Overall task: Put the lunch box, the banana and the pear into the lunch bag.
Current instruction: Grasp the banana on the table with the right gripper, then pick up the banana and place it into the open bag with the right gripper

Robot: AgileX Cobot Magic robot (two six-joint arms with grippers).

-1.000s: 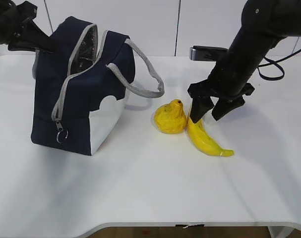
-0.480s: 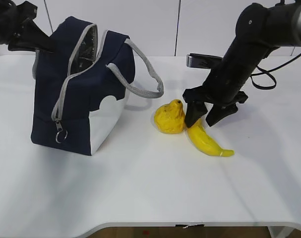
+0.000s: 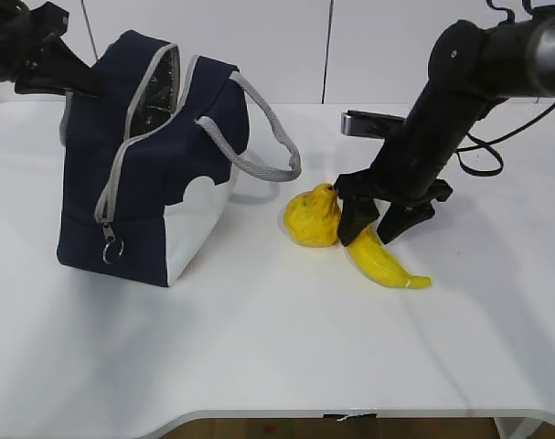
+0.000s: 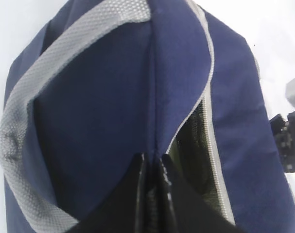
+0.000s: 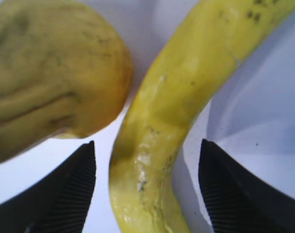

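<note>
The navy lunch bag (image 3: 149,183) stands on the left, unzipped, its top gaping. My left gripper (image 3: 87,84) is shut on the fabric edge beside the bag's zipper (image 4: 208,121); its tips (image 4: 152,162) pinch that flap. The banana (image 3: 384,262) lies on the table right of the pear (image 3: 314,218), almost touching it. My right gripper (image 3: 376,229) is open, its fingers (image 5: 72,191) straddling the banana's (image 5: 186,87) upper end without touching, the pear (image 5: 50,73) just left. I cannot make out the lunch box; only a dim greenish surface (image 4: 191,155) shows inside the bag.
The bag's grey handles (image 3: 259,137) hang toward the pear. The white table (image 3: 259,347) runs to its front edge near the bottom of the exterior view. A cable (image 3: 483,160) trails behind the right arm.
My right gripper has come down and slightly left, so its open fingers now stand on either side of the banana's end. The left gripper and the bag have not moved.
</note>
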